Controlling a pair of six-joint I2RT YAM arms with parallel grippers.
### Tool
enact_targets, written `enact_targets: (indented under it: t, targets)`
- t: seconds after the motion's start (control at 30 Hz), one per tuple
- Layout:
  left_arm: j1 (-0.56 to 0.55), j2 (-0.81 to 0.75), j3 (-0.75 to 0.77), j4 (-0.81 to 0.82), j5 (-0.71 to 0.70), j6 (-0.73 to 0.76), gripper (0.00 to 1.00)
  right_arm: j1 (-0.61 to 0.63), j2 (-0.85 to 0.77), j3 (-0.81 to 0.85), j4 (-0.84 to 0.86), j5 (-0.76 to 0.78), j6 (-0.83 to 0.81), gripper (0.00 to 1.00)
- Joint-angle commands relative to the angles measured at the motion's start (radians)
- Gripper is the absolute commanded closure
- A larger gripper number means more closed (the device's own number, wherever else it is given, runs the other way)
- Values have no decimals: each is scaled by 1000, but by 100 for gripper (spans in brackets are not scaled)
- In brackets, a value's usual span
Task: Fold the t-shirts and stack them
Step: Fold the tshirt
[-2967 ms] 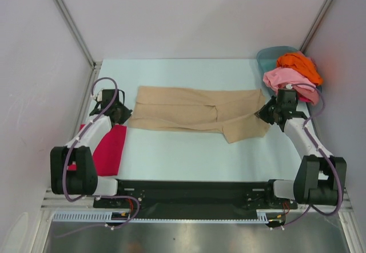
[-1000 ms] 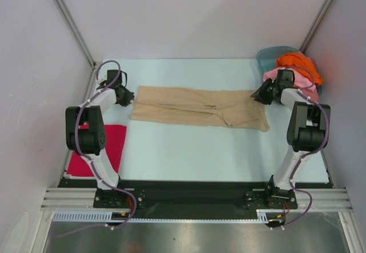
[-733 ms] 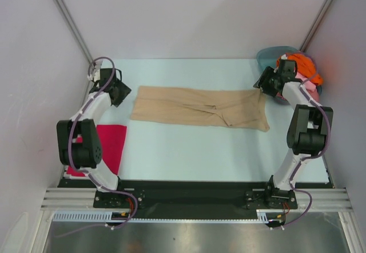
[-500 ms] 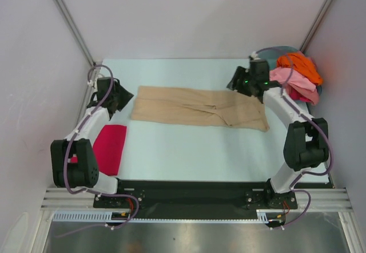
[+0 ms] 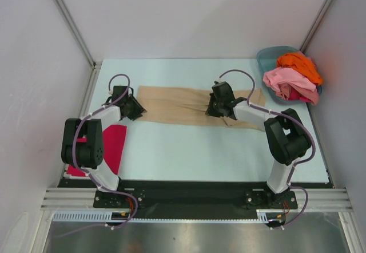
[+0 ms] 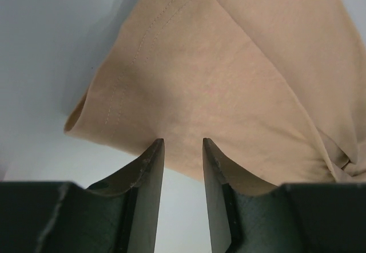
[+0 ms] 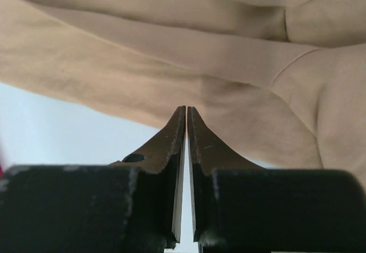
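tan shirt (image 5: 183,107) half-folded mid-frame; magenta shirt (image 5: 111,147) seemingly done lower left; pink shirt (image 5: 286,81), orange shirt (image 5: 297,64) wait upper right. left gripper (image 6: 183,144) slightly parted, right gripper (image 7: 186,111) closed, empty.

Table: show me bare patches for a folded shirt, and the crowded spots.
Bare: the near strip between the tan shirt and the arm bases, right of the magenta shirt; the far strip behind the tan shirt. Crowded: mid-table, where the left gripper and right gripper reach it; the far-right basin, heaped with shirts.
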Motion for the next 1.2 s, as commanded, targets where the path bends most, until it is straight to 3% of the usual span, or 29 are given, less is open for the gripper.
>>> enact_targets:
  t: [0.0, 0.5, 1.17]
  targets:
    - [-3, 45, 58, 47, 25, 20, 62, 6, 47, 12, 78, 58, 11, 92]
    - [6, 137, 71, 16, -2, 0, 69, -3, 139, 46, 139, 169, -15, 97]
    - [41, 93, 16, -7, -52, 30, 73, -69, 262, 135, 247, 205, -92, 97]
